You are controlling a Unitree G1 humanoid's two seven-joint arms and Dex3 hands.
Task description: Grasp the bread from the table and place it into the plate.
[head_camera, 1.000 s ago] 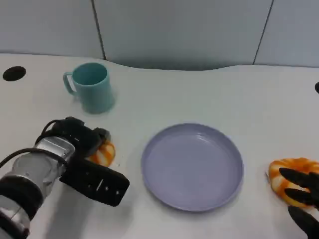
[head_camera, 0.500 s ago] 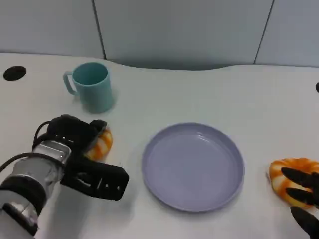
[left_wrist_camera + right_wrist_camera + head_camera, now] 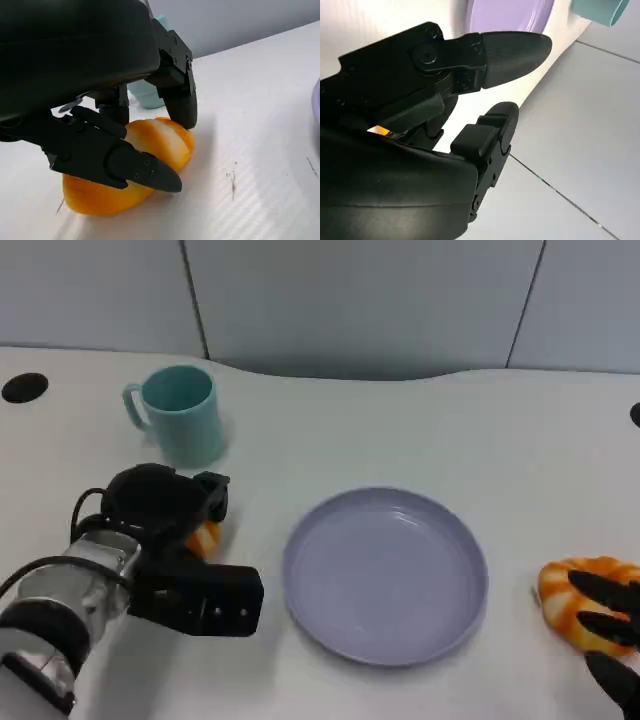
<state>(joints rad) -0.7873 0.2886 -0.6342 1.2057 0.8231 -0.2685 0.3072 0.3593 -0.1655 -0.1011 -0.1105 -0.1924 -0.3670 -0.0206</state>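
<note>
A glazed orange bread (image 3: 206, 539) lies on the white table left of the lilac plate (image 3: 386, 575). My left hand (image 3: 170, 550) is down over it and hides most of it. In the left wrist view the left hand (image 3: 95, 85) grips this bread (image 3: 160, 145), with the thumb (image 3: 125, 162) across its front and other fingers (image 3: 180, 100) pressing its far side; it still rests on the table. A second bread (image 3: 568, 592) lies right of the plate. My right hand (image 3: 612, 638) is held over it with fingers spread, holding nothing.
A teal mug (image 3: 182, 415) stands behind the left hand, near the back left. A dark round hole (image 3: 24, 387) sits in the tabletop at far left. The right wrist view shows the right hand (image 3: 420, 130), the plate (image 3: 510, 17) and the mug (image 3: 600, 10).
My left hand has turned nearly in place over the left bread and its fingers have closed round it, hiding more of it. The right hand and the second bread have stayed put.
</note>
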